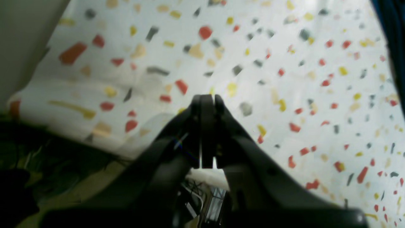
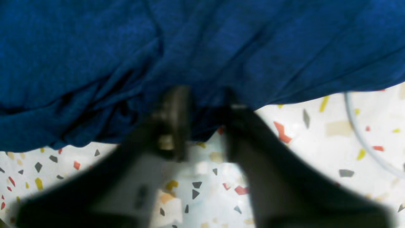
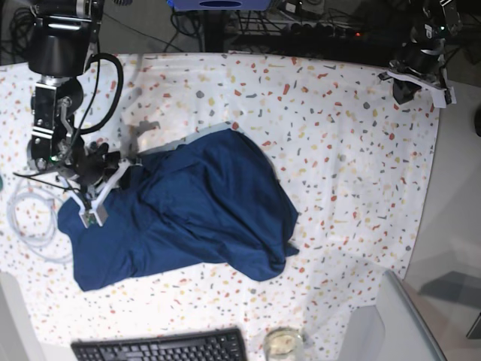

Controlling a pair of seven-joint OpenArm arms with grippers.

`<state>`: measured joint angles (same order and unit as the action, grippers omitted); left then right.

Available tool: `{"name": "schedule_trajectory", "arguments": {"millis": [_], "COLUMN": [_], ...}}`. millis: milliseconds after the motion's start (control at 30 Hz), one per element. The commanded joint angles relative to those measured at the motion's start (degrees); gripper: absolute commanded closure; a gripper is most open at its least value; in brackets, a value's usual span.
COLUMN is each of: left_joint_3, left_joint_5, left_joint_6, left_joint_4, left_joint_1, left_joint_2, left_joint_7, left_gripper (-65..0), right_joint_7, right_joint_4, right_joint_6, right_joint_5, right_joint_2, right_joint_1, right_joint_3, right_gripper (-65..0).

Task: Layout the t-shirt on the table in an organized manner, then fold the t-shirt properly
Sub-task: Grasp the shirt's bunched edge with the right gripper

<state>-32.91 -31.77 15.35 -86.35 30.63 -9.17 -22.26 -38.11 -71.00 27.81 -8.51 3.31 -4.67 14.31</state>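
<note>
The navy t-shirt (image 3: 195,210) lies rumpled on the left half of the speckled table (image 3: 338,150). In the right wrist view its creased hem (image 2: 202,41) fills the upper half. My right gripper (image 2: 205,101) sits at that hem with its fingers apart and fabric between the tips; one finger is motion-blurred. From the base view it is at the shirt's left edge (image 3: 124,167). My left gripper (image 1: 207,98) is shut on nothing, above bare table (image 1: 253,63), far from the shirt at the table's far right corner (image 3: 412,81). A sliver of t-shirt (image 1: 394,38) shows at that view's right edge.
A white cable (image 3: 30,218) loops on the table left of the shirt, also visible from the right wrist as a cable (image 2: 357,133). A keyboard (image 3: 158,347) and a glass (image 3: 283,342) sit at the front edge. A plain grey surface (image 3: 451,248) borders the right side.
</note>
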Motion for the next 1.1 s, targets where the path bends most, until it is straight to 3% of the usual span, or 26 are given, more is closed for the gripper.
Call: {"name": "schedule_trajectory", "arguments": {"millis": [0,100,400,567,733,800,867,933,1033,1067], "left_joint_3": [-0.4,-0.4,-0.1,0.0,0.0,-0.3,-0.3,-0.4,-0.4,-0.4], "left_joint_5": [-0.6,-0.6,-0.6,-0.6,-0.6,-0.5,-0.5,-0.5,-0.5,-0.5], "left_joint_6": [0.4,0.4,0.4,0.4,0.4,0.4,0.4,0.4,0.4,0.4], "left_joint_4": [-0.8,-0.9,-1.3,-1.3,-1.3,-2.3,-3.4,-3.7,-3.7,-3.7], "left_joint_1": [0.2,0.2,0.0,-0.3,-0.3,0.0,0.2,0.6,0.9,0.8], "left_joint_2": [-0.6,-0.6,-0.6,-0.5,0.2,1.4,1.8,2.4,2.5,2.5], "left_joint_7": [1.0,1.0,1.0,0.9,0.9,0.9,0.9,0.9,0.9,0.9], "left_gripper": [0.0,0.0,0.0,0.0,0.0,0.0,0.0,0.0,0.0,0.0], "right_joint_7": [0.9,-0.5,-11.3,-15.1,-17.1,-20.0,-23.7,-25.1,-21.0,-17.9], "right_joint_4": [-0.9,-3.2,-29.9,-31.2,-19.3,-15.8,-15.9,-15.9,-15.9,-15.9], "right_joint_6": [0.1,0.1,0.1,0.1,0.0,0.0,-0.1,-0.6,-3.8,-4.8], "right_joint_5": [-0.4,-0.5,-0.5,-0.2,-0.1,-0.1,-0.1,-0.1,-0.2,-0.2], "right_joint_2": [0.4,0.4,0.5,1.0,1.1,1.7,1.2,1.2,-0.5,-0.6], "right_joint_1": [-0.7,0.8,6.7,-4.4,-19.9,-22.1,-20.7,-15.7,-7.6,-5.0], "right_joint_3": [0.2,0.2,0.1,-0.4,-0.5,-0.3,0.2,-0.2,0.2,0.2], "right_gripper": [0.0,-1.2,-0.3,-0.3,-0.8,-2.0,-9.5,-22.7,-47.1,-52.5]}}
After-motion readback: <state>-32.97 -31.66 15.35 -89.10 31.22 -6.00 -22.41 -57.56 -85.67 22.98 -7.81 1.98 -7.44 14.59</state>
